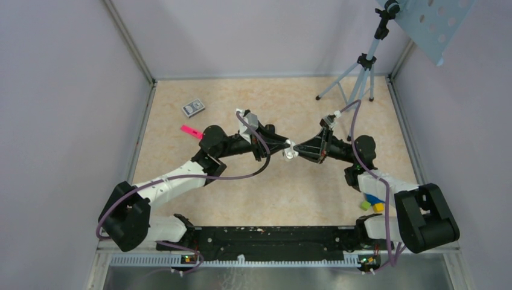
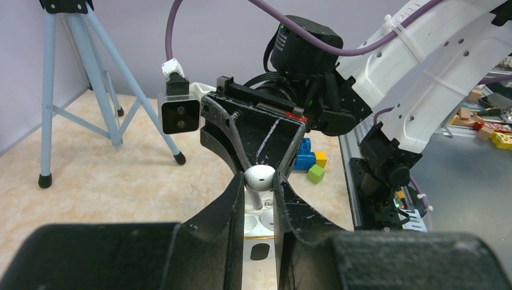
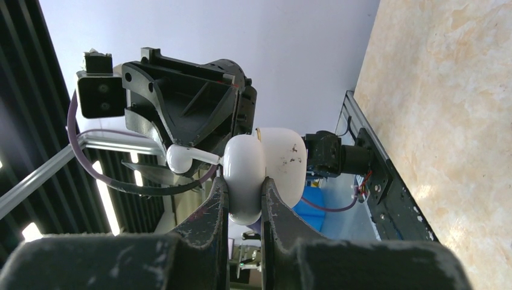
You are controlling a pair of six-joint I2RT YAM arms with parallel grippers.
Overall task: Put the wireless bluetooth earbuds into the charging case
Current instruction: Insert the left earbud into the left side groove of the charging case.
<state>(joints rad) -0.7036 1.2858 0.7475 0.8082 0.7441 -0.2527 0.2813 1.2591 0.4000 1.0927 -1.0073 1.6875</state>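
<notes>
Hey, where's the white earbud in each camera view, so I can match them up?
Left wrist: white earbud at centre, stem down toward the charging case.
Right wrist: left of centre, stem pointing right at the case.
Top external: not separable; a white speck at centre where the left tool and right tool meet.
Shared landmark: the charging case, beside it in both wrist views.
</notes>
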